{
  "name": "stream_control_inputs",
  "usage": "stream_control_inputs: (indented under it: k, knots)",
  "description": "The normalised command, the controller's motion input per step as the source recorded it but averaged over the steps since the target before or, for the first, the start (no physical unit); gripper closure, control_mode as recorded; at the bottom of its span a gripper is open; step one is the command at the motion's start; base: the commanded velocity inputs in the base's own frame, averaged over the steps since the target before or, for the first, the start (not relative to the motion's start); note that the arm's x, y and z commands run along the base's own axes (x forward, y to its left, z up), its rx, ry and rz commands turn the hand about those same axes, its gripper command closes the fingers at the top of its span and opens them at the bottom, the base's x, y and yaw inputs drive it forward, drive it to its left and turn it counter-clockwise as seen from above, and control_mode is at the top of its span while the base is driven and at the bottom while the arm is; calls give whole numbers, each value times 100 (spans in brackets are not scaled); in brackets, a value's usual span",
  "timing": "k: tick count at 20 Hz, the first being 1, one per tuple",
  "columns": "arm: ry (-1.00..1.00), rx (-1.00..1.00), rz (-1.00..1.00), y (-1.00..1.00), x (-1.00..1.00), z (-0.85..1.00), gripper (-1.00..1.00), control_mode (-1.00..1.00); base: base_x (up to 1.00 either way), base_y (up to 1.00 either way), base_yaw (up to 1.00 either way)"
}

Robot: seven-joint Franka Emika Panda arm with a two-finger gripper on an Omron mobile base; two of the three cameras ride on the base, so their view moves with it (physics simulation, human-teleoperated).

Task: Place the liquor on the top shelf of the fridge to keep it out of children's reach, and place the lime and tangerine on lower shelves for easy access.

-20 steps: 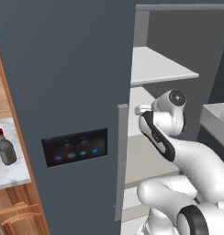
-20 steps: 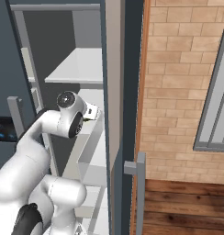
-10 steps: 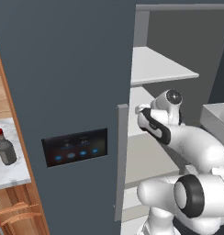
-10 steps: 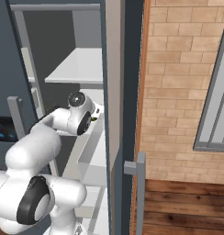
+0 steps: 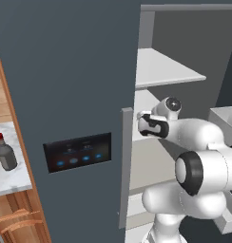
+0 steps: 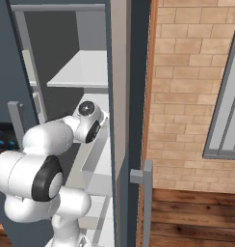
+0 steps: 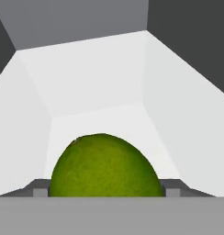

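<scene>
The bright green lime (image 7: 104,166) sits between my gripper's (image 7: 106,189) two dark fingertips (image 7: 39,189), and the gripper is shut on it. Behind it lie a pale shelf floor and white walls inside the fridge (image 5: 65,71). My hand (image 5: 147,126) reaches past the door edge, below the top shelf (image 5: 166,69) and above a lower shelf (image 5: 153,159). From the right, the hand (image 6: 97,126) is under the top shelf (image 6: 83,71). The liquor (image 5: 4,154), with its red cap, stands upright on a marble counter far left. The tangerine is out of view.
The closed fridge door with its blue-lit panel (image 5: 78,152) and upright handle (image 5: 125,166) stands left of the arm. The open door (image 6: 124,120) with boxy bins (image 6: 96,166) is close on the right. A brick wall (image 6: 187,87) and a window lie beyond.
My elbow and upper arm have swung up. The hand has stayed at the same shelf level, shifting only slightly, with the lime still in its grip.
</scene>
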Motion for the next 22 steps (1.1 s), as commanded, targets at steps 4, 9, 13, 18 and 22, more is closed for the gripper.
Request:
stream_control_inputs:
  k: [4,9,13,18,22]
  knots:
    - [0,0,0,-2,43,-31,100,-100,0,0,0]
    - [2,0,0,-2,47,-26,100,-100,0,0,0]
    - [5,0,0,0,54,-17,100,-100,0,0,0]
    - [4,0,0,-3,57,-25,100,-100,0,0,0]
    - [0,0,2,-8,43,-52,100,-100,0,0,0]
